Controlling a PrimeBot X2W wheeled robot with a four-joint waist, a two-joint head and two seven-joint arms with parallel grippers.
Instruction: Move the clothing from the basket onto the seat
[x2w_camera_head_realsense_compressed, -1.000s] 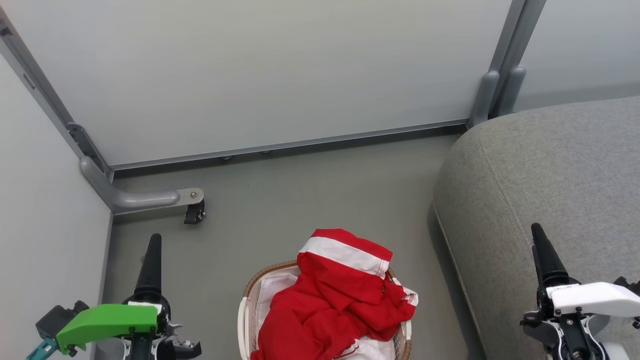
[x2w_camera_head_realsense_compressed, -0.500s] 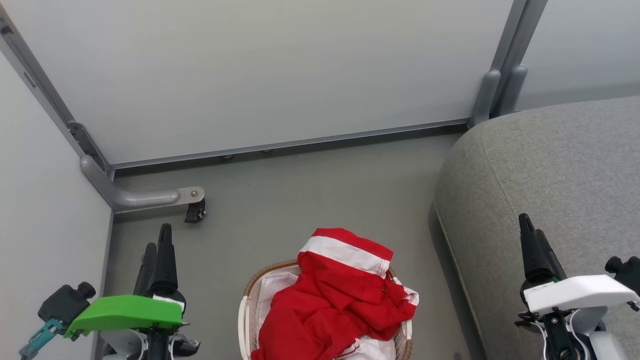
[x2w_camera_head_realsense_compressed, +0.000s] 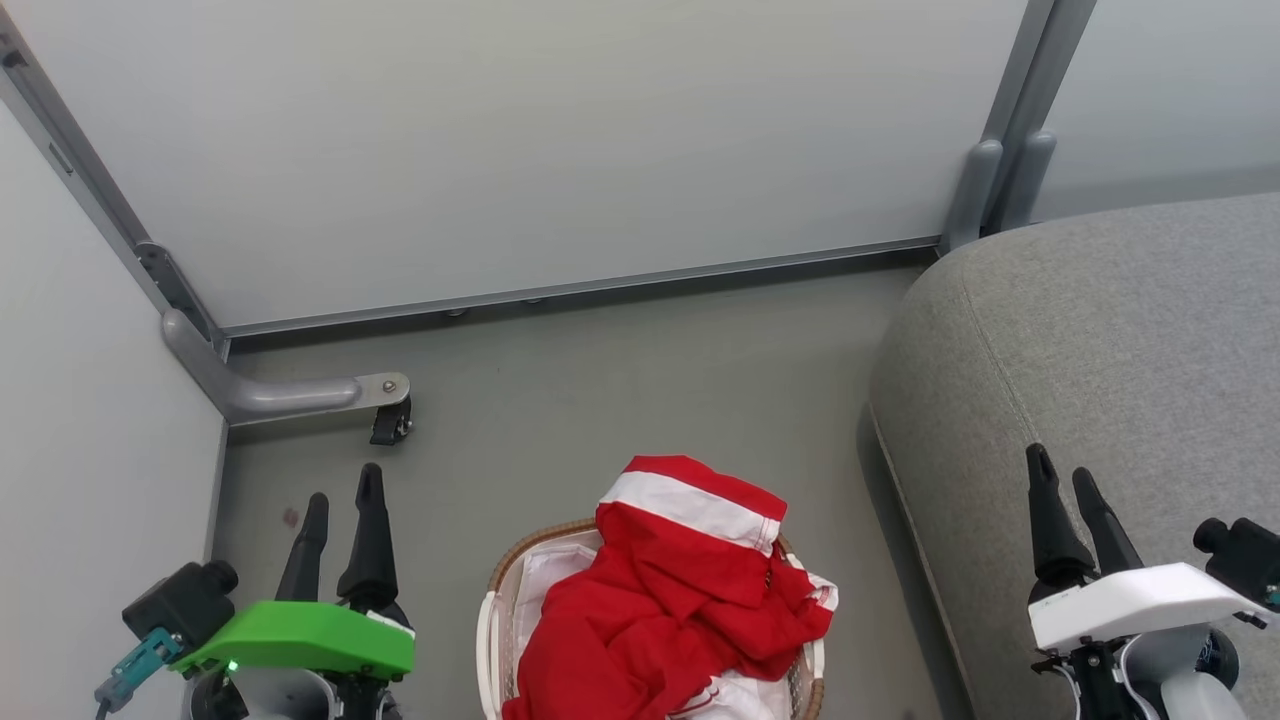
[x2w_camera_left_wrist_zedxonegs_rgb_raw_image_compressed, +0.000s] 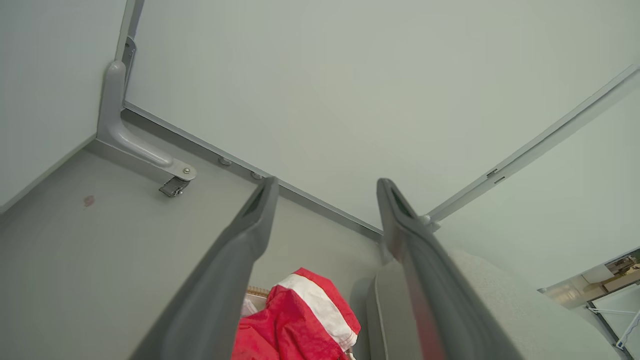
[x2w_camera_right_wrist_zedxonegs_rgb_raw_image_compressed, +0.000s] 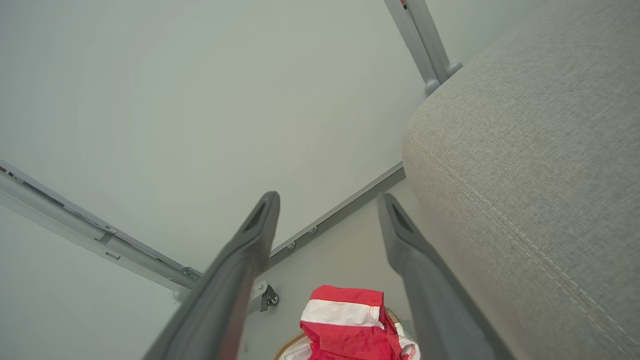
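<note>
Pre-grasp: red clothing (x2w_camera_head_realsense_compressed: 680, 590) heaped in the oval basket (x2w_camera_head_realsense_compressed: 486, 635), draped over its woven rim.
Left gripper (x2w_camera_head_realsense_compressed: 344, 485) left of the basket, right gripper (x2w_camera_head_realsense_compressed: 1060, 462) right of it above the grey upholstered seat (x2w_camera_head_realsense_compressed: 1120, 340) — both spread, empty. I'd pinch a thick fold near the white band — thin fabric, avoid the cloth liner (x2w_camera_head_realsense_compressed: 548, 585).

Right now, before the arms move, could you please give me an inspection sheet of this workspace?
Surface: grey floor, with one small reddish spot.
Job's things: red clothing heaped in the basket, rising above its rim; seat on the robot's right, apart from the basket.
Clutter: nothing seen.
Grippers: left gripper open; right gripper open; both hold nothing.
Cables: teal plug beside the left gripper.
Surroundings: pale panels in a grey frame; a caster on the floor.
</note>
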